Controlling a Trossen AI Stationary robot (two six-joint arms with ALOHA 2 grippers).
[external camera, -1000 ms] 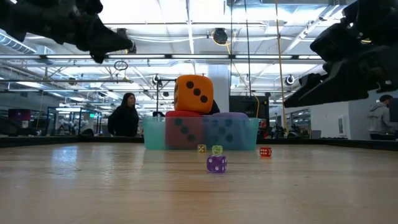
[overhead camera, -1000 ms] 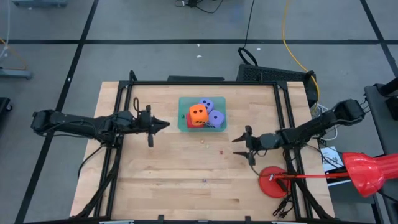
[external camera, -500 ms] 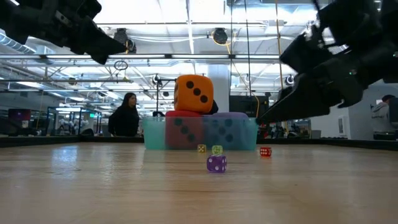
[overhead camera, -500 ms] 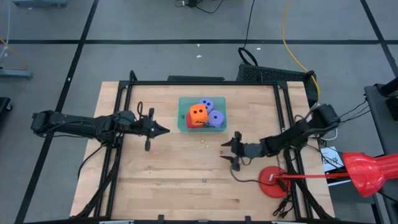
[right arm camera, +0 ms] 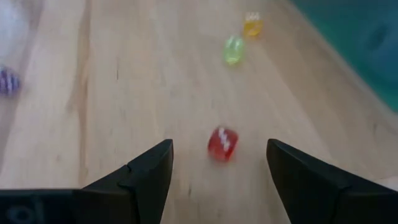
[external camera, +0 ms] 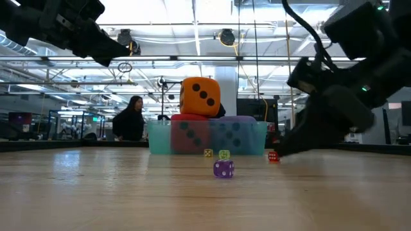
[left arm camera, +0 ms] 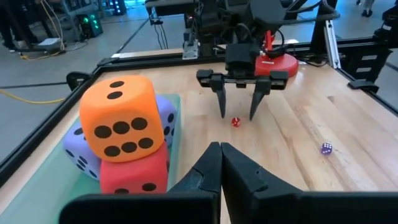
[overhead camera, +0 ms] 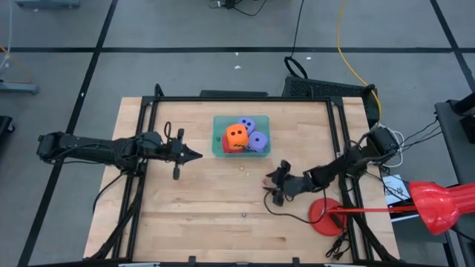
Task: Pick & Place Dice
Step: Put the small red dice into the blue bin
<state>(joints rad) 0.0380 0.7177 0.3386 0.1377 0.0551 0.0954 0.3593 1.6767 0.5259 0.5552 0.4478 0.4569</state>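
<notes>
Fingers of my right gripper [left arm camera: 237, 112] spread wide, angled down over the small red die [right arm camera: 222, 143]; left gripper [overhead camera: 194, 155] clenched above the wooden table [overhead camera: 193, 215].

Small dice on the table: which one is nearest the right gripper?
The small red die, lying between the open right gripper's fingers; the yellow, green and purple ones lie farther off.

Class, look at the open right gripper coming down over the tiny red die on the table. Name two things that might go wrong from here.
1. The small red die lies loose on bare wood between the open right gripper fingers; a fingertip may nudge it and send it skidding away.
2. It looks very small beside the fingers, so it may pop out as they close.
3. The yellow die and green die lie close by and might get knocked.
</notes>
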